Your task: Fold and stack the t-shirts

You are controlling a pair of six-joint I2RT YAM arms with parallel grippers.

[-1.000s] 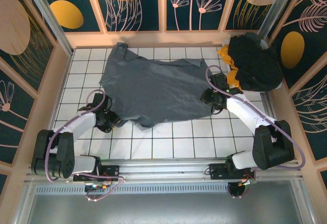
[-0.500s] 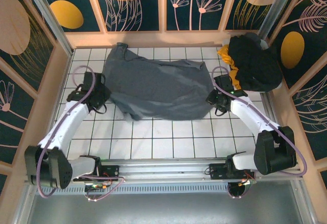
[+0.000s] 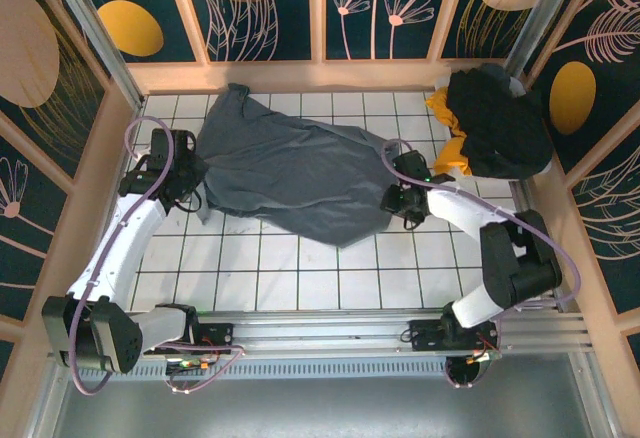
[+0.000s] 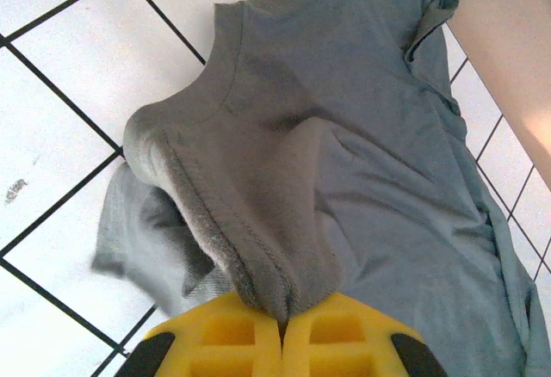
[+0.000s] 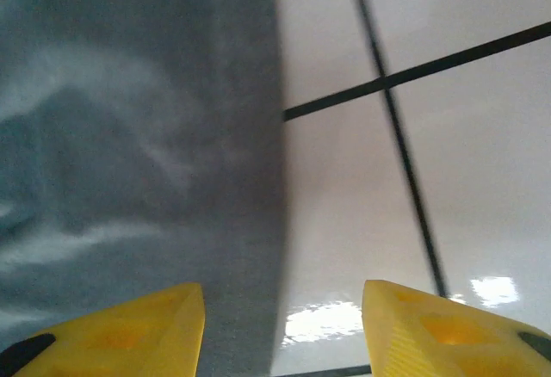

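Though half-spread, rumpled grey-blue t-shirt (image 3: 300, 183).

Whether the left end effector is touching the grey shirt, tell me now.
Touching. The left wrist view shows the left end effector shut on a hemmed fold of the grey shirt.

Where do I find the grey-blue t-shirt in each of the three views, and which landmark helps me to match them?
Top external: the grey-blue t-shirt lies spread across the upper middle.
Left wrist: the shirt takes the centre and right, with a hem fold pinched in the shut left gripper.
Right wrist: it covers the left half, and its edge runs under the open right gripper.
Shared landmark: the white tiles with black lines.
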